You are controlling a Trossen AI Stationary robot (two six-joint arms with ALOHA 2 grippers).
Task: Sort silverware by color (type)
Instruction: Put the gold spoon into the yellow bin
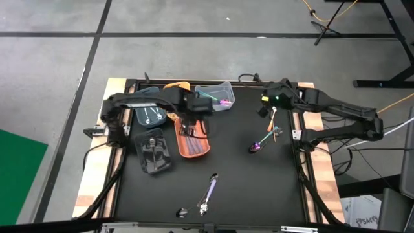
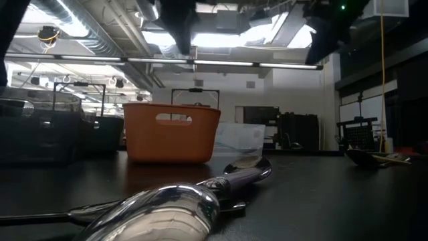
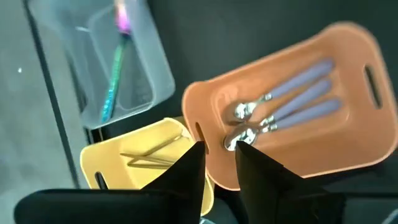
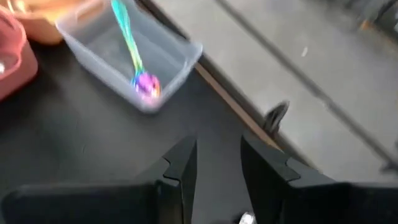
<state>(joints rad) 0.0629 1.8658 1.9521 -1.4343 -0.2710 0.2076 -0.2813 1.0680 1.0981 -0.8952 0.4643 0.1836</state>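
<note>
My left gripper (image 3: 219,163) is open and empty above the far rim of the orange bin (image 1: 192,137), which holds three silver spoons with lilac handles (image 3: 292,99). My right gripper (image 4: 219,163) is open and empty over the table's far right part (image 1: 268,107), right of the clear bin (image 4: 124,59), where an iridescent spoon (image 4: 138,59) lies. Loose on the table are a gold and a teal piece (image 1: 275,128), a purple spoon (image 1: 257,145), a purple-handled spoon (image 1: 208,190) and a small silver spoon (image 1: 183,211).
A yellow bin (image 3: 146,155) with gold pieces stands at the far edge. A blue bin (image 1: 152,115) and a black bin (image 1: 154,152) with pieces in them stand at the left. The low view shows the silver spoon (image 2: 167,207) close up.
</note>
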